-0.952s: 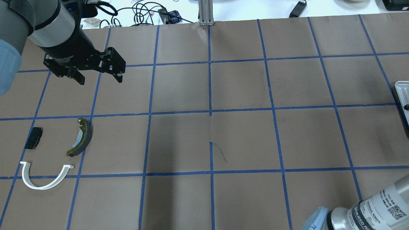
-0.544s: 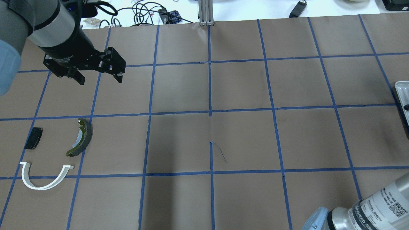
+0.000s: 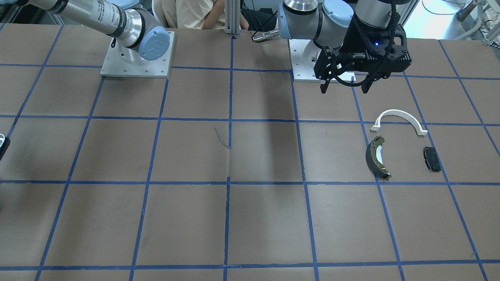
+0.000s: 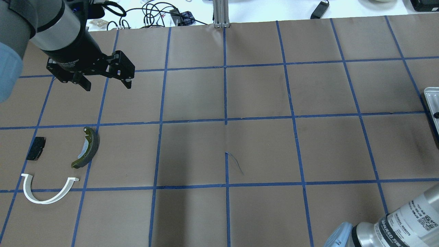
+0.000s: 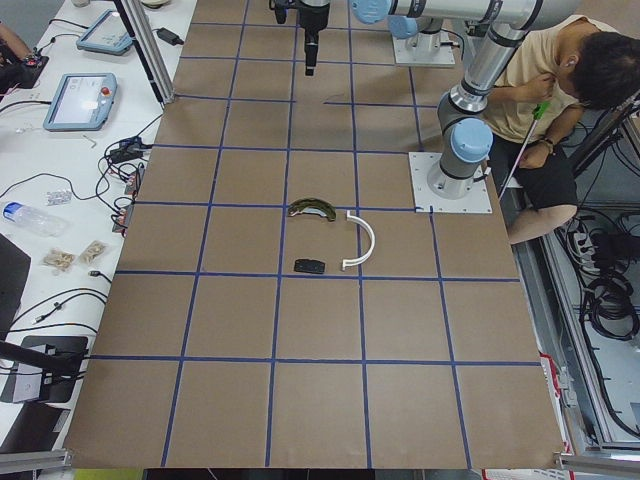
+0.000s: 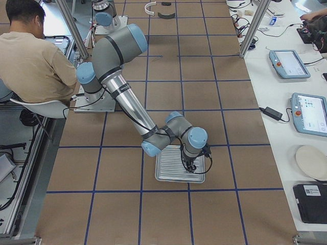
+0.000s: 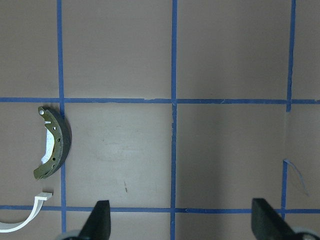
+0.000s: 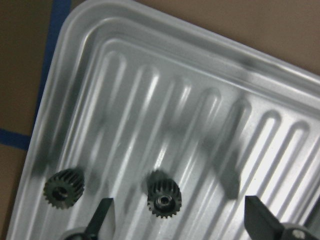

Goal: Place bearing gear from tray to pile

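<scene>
In the tray (image 8: 175,100) at the table's right end, our right gripper (image 8: 182,222) is down with fingers closing around one bearing gear (image 8: 164,200), a second gear (image 8: 63,187) beside it. We judge the pick not yet made: close, lift, then carry to the pile (image 4: 92,145), near which our left gripper (image 4: 106,85) hovers, fingers spread, empty.

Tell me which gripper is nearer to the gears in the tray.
Right. The right gripper is down in the tray, jaws closing around one gear. The left gripper is at the other end of the table, near the brake shoe.
</scene>
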Robot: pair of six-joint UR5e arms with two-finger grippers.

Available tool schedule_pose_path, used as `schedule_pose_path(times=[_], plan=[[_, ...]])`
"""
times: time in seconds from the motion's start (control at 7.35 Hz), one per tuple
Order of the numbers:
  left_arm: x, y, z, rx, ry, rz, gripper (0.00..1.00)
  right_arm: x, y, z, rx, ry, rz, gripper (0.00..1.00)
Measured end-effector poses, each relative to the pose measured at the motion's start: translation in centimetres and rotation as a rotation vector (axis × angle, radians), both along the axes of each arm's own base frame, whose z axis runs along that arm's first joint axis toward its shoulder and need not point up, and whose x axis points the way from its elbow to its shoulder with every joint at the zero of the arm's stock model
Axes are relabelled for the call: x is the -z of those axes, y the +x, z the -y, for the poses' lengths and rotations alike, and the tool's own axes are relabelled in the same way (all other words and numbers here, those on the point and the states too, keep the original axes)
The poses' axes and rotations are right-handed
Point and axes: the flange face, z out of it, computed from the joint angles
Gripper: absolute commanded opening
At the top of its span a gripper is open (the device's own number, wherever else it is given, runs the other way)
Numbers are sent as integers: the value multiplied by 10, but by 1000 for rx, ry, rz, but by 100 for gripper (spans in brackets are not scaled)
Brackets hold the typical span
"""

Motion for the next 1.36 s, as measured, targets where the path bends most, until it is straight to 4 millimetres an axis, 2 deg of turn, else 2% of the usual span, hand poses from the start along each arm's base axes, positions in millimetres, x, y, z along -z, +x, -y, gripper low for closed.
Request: schedule_pose_path(times=[0.27, 0.41, 0.68, 0.82, 0.95, 1.09, 1.22, 1.36], plan=[[0, 0, 0, -1, 0, 0, 100, -3, 1, 1, 22, -4, -4, 7], [0, 1, 0, -1, 0, 0, 100, -3, 2, 2, 31, -6, -4, 0], [0, 1, 0, -1, -1, 0, 100, -14, 7, 5, 51, -17, -11, 0], [-1, 1, 0, -2, -2, 0, 100, -32, 17, 11, 50, -33, -27, 0], [-1, 1, 0, -3, -1, 0, 100, -64, 44, 23, 42, -51, -45, 0], [0, 1, 0, -2, -1, 0, 100, -101, 86, 35, 53, -61, -49, 0], [0, 1, 0, -2, 0, 0, 100, -136, 141, 47, 81, -63, -42, 0], [0, 1, 0, -2, 0, 0, 100, -163, 215, 60, 107, -59, -34, 0]])
